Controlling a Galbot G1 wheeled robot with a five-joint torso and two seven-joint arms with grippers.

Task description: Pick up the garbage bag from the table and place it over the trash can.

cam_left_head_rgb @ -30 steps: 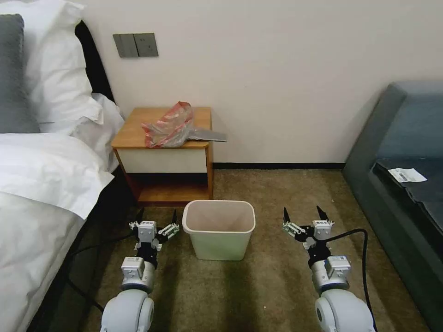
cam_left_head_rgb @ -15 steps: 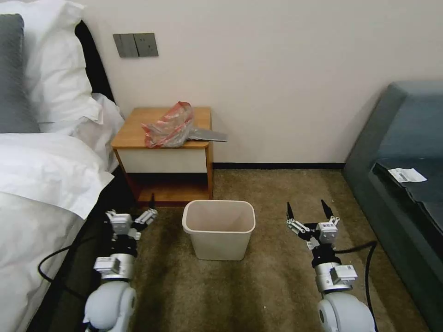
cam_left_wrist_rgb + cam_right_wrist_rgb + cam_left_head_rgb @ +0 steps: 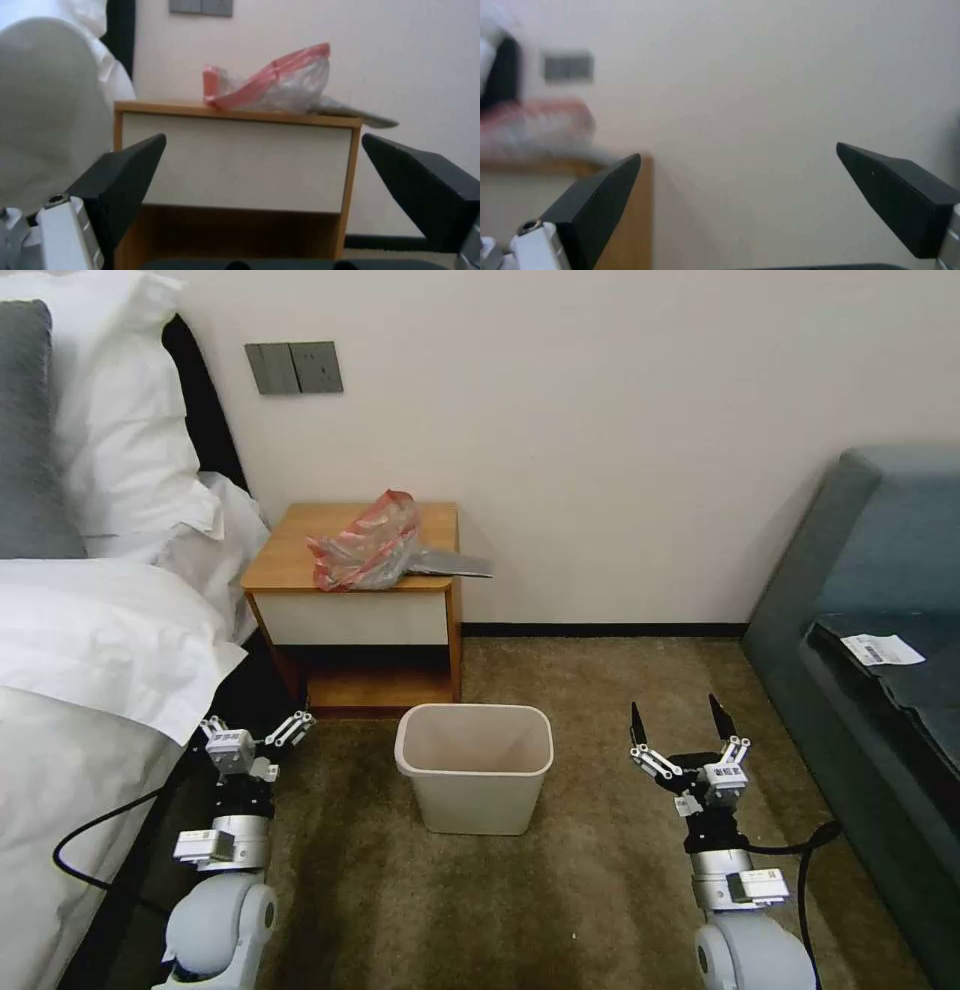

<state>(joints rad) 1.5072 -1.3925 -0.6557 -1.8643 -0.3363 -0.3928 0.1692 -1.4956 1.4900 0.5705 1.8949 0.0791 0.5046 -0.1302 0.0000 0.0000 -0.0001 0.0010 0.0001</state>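
Pincers are held wide open and empty well above the floor: left pincer (image 3: 252, 725) beside the bed (image 3: 90, 670), right pincer (image 3: 682, 720) opposite. Trash can (image 3: 474, 765) is standing between them. Farther off, garbage bag (image 3: 362, 542) is lying crumpled on the table (image 3: 290, 560).

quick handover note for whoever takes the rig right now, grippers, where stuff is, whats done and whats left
Left gripper: open, empty, well above the carpet beside the bed.
Right gripper: open, empty, raised, to the right of the trash can.
Garbage bag: crumpled on the table, one end hanging past the right edge.
Trash can: on the floor in front of the table, unlined.
Done: nothing gripped yet.
Left: pick up the bag, fit it over the can.
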